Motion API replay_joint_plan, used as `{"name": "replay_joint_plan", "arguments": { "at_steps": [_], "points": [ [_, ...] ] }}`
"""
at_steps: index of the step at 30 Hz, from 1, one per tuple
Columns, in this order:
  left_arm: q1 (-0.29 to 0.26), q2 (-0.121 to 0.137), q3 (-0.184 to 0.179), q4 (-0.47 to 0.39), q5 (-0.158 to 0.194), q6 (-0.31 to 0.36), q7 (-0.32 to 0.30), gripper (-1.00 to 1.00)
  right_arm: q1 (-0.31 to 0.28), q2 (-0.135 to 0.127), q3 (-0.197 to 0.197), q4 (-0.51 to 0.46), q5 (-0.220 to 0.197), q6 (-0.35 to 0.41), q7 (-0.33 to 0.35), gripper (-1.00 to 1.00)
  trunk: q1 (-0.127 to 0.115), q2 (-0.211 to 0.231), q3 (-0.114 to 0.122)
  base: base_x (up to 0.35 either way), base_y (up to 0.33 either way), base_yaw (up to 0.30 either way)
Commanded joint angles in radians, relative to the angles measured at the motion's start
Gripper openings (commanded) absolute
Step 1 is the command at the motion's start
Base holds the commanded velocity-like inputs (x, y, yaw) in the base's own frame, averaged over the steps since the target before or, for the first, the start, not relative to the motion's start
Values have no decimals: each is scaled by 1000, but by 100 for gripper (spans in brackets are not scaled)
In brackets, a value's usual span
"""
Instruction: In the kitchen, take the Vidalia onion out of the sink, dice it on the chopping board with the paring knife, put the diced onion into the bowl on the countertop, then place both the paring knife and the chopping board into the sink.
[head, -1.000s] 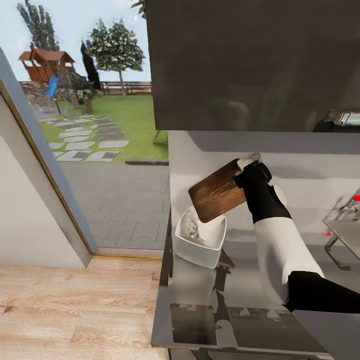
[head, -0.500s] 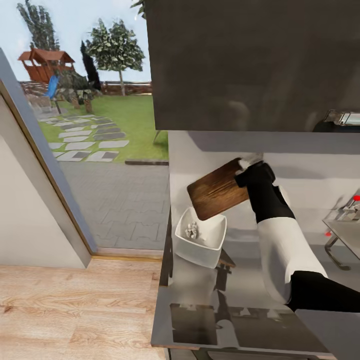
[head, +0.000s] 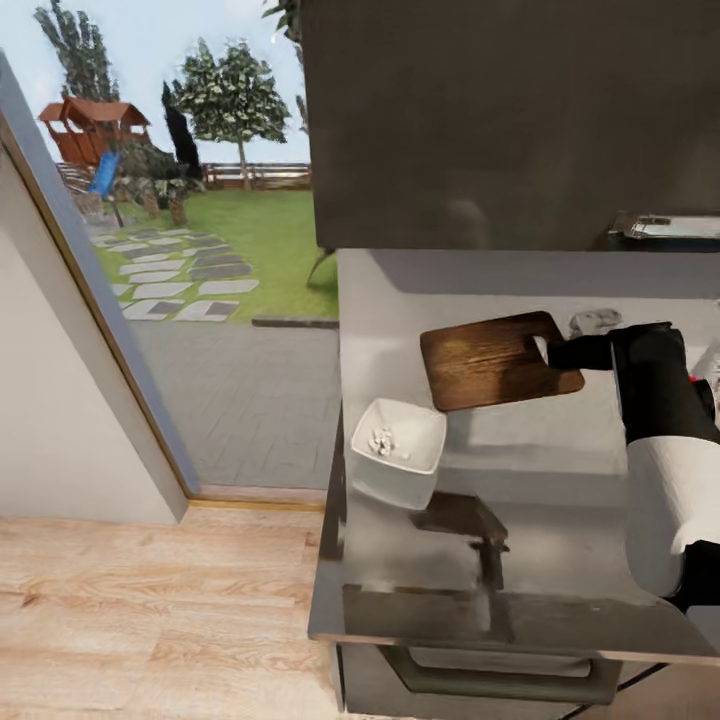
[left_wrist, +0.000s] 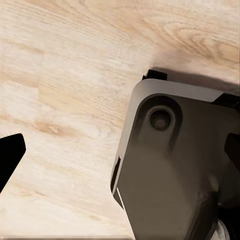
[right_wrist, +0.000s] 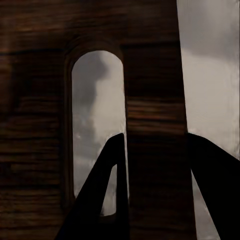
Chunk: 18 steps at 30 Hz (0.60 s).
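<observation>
Two dark fingers (right_wrist: 107, 195) of the right gripper (head: 556, 352) are pinched on the chopping board (head: 497, 359), clamping the strip of wood next to its slot-shaped handle hole (right_wrist: 96, 130); one finger pokes through the slot and the other sits on the board's outer edge. From the head camera the board hangs in the air above the countertop (head: 520, 500), roughly level with a slight tilt, and the gripper has it by the handle end, so the slot itself is mostly covered there. The right arm's white and black sleeve runs off the frame's right edge.

Out from the board, down toward the counter's left edge, sits the white bowl (head: 397, 463) with the diced onion (head: 384, 441) inside, a small clump of pale bits, too tiny to count. A murky dark reflection of the board shows in the glossy slab near the bowl. Some greyish crumpled thing (head: 595, 321) lies behind the gripper by the backsplash, can't make out what it is.

Left gripper: can't tell its state. Its wrist cam just catches the robot's grey base (left_wrist: 175, 165) over light wooden floor (left_wrist: 60, 75), with a black finger tip (left_wrist: 10, 155) cut off at the edge.
</observation>
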Motion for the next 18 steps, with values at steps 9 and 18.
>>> {"name": "replay_joint_plan", "arguments": {
  "at_steps": [9,18],
  "points": [
    [-2,-1,-8,4,6,-4,0,100,1,-43,-16,8,-22,0,11,-100,0,-2,-2,-269,-76,0],
    [-2,-1,-8,4,6,-4,0,100,3,-44,-15,10,-23,-1,9,-100,0,-2,-2,-254,-227,0]
  ]
}}
